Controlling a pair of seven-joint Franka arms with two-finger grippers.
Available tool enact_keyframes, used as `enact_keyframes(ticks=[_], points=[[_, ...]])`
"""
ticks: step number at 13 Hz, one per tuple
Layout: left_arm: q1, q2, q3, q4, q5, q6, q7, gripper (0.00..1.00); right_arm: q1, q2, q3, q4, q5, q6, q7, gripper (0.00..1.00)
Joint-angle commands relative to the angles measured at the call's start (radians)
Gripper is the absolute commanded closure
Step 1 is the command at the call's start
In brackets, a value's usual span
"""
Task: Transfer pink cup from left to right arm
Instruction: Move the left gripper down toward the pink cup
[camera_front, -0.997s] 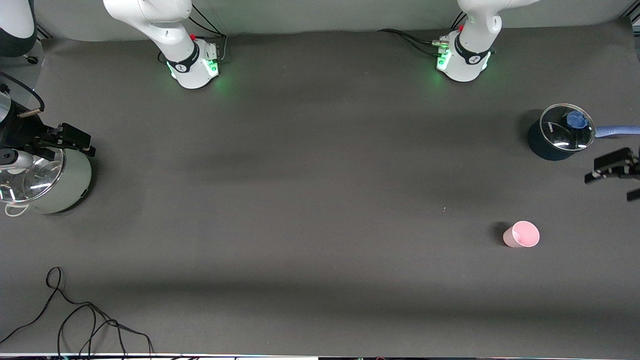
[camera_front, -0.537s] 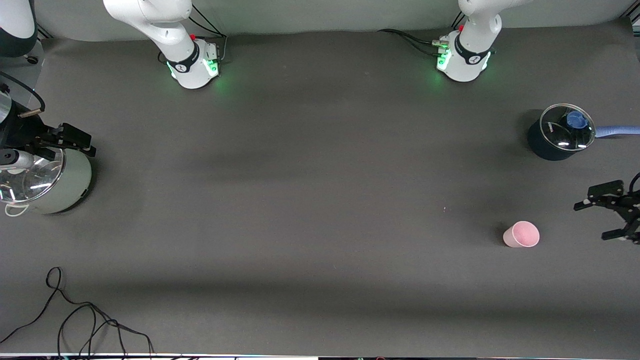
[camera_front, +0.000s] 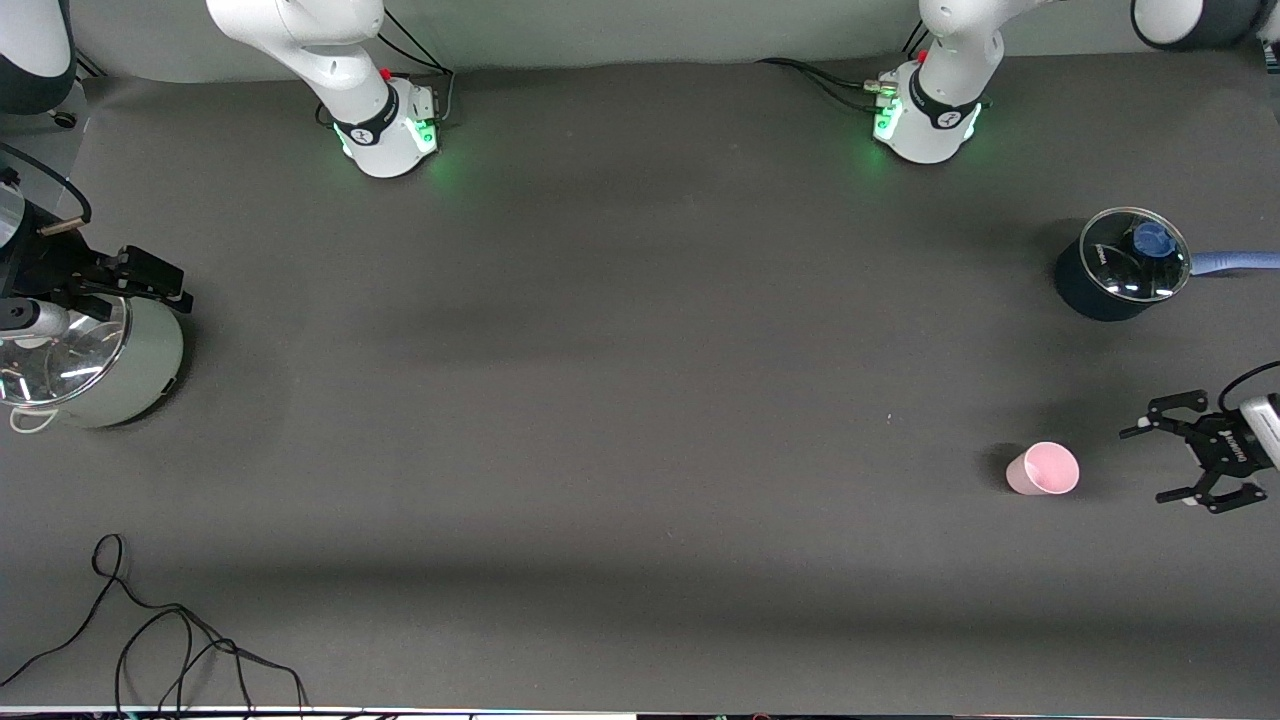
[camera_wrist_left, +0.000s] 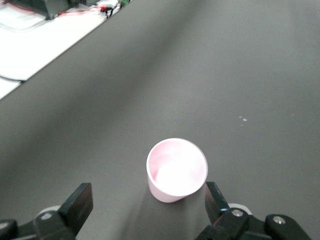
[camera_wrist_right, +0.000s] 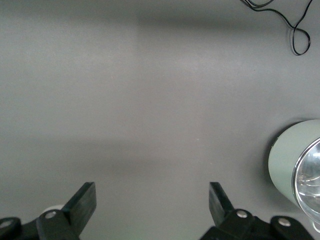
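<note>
2 open hands (camera_front: 1175, 463) (camera_wrist_right: 150, 200), pink cup (camera_front: 1042, 469) standing free

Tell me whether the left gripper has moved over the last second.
Yes. The left gripper, open, has left the dark blue pot and come toward the pink cup.

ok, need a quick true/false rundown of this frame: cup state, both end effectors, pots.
1. The small pale pink plastic cup stands upright on the table. True.
2. The left end effector grips the cup. False: it is open, beside the cup, not touching.
3. The right end effector is open by the pale green pot. True.
4. The dark blue pot has no lid. False: a glass lid covers it.
</note>
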Motion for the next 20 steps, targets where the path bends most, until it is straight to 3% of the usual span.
enact_keyframes(ticks=[1, 7, 16, 20], points=[[0.037, 0.110, -0.009, 0.021, -0.118, -0.010, 0.218, 0.00, -0.002, 0.006, 0.000, 0.016, 0.010, -0.015, 0.003, 0.00], [0.086, 0.230, -0.016, 0.014, -0.253, -0.058, 0.439, 0.00, -0.004, 0.006, 0.000, 0.016, 0.010, -0.015, 0.002, 0.00], [0.128, 0.271, -0.016, -0.015, -0.342, -0.257, 0.444, 0.00, -0.005, 0.006, 0.000, 0.018, 0.010, -0.015, 0.002, 0.00], [0.132, 0.273, -0.019, -0.033, -0.363, -0.269, 0.443, 0.00, -0.005, 0.006, 0.000, 0.016, 0.008, -0.015, 0.002, 0.00]])
